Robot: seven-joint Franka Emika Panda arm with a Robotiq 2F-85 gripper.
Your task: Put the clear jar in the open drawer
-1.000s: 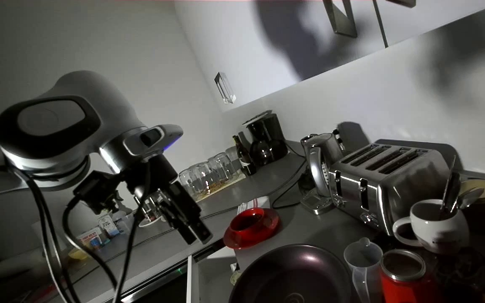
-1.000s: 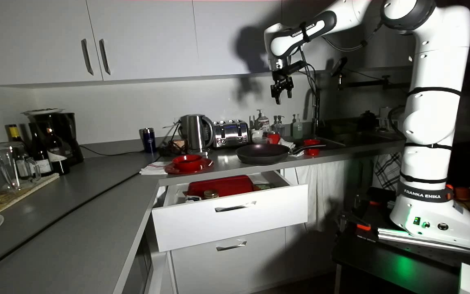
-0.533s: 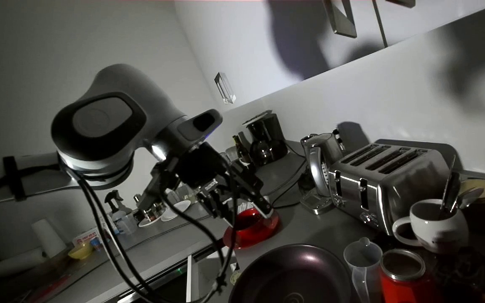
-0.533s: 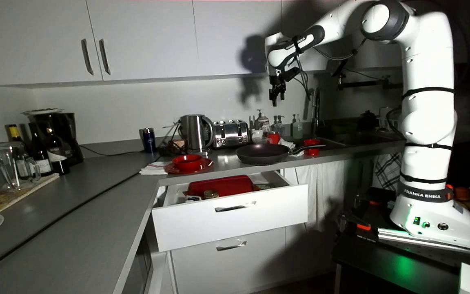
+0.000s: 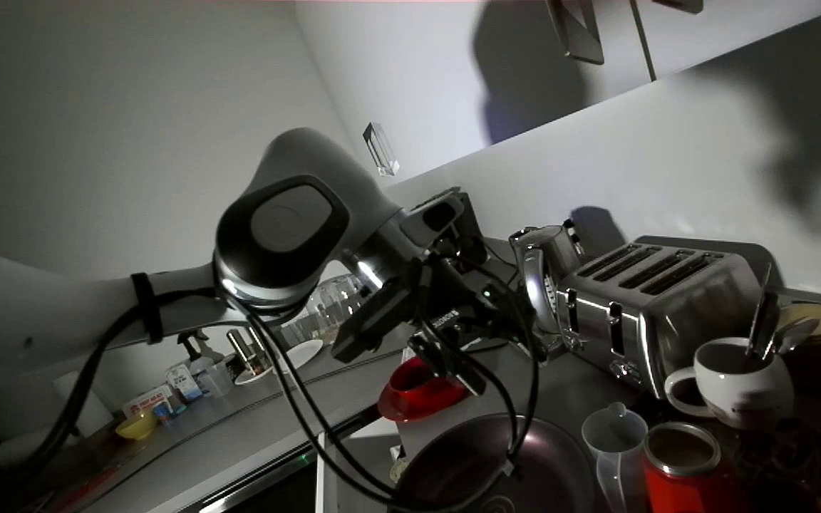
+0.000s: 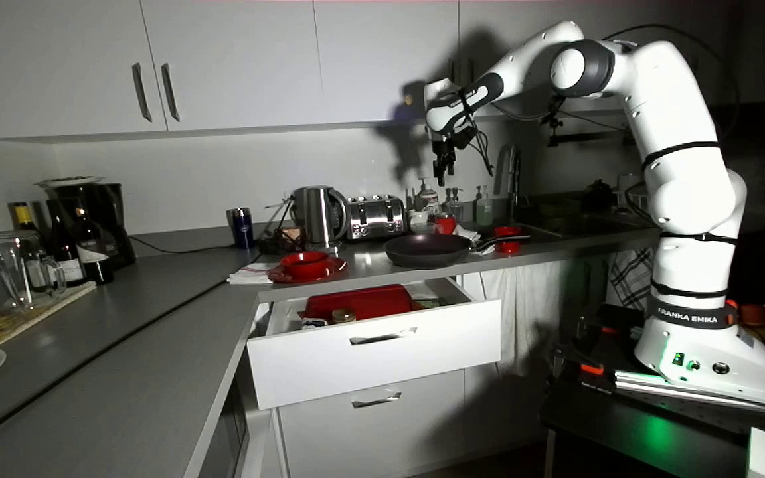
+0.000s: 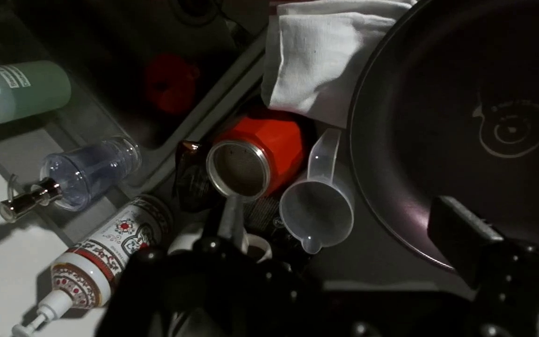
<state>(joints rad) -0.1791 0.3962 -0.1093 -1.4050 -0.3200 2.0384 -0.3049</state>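
- The gripper [image 7: 338,210] points downward with its two fingers spread wide apart; in both exterior views it hangs in the air, well above the desk [image 6: 157,332].
- The clear jar [image 7: 316,213], see-through with a small spout and a handle, stands on the desk with its wide mouth up, between the red tin [image 7: 276,147] and the frying pan [image 7: 438,93]. It is just beside the tin; whether they touch, I cannot tell.
- In the wrist view the jar shows in the space between the fingers, nearer the finger that overlaps the tin's rim.
- The open drawer [image 6: 376,358] is pulled out below the desk top; inside are a large red object [image 6: 359,302] and a small lidded jar [image 6: 342,315].
- Above the drawer, near the desk's edge, a red bowl [image 6: 306,264] sits on a red plate [image 6: 338,268], with a folded towel [image 6: 250,273] just beside the plate.
- A white cloth [image 7: 316,61] lies next to the pan.
- Past the tin stand a patterned pump bottle [image 7: 115,238], a clear pump bottle [image 7: 98,168] and a green-tinted bottle [image 7: 31,91].
- The kettle [image 6: 316,214] and toaster [image 6: 376,218] stand side by side near the wall.
- A white mug [image 5: 745,395] holding a spoon [image 5: 794,333] stands near the toaster.
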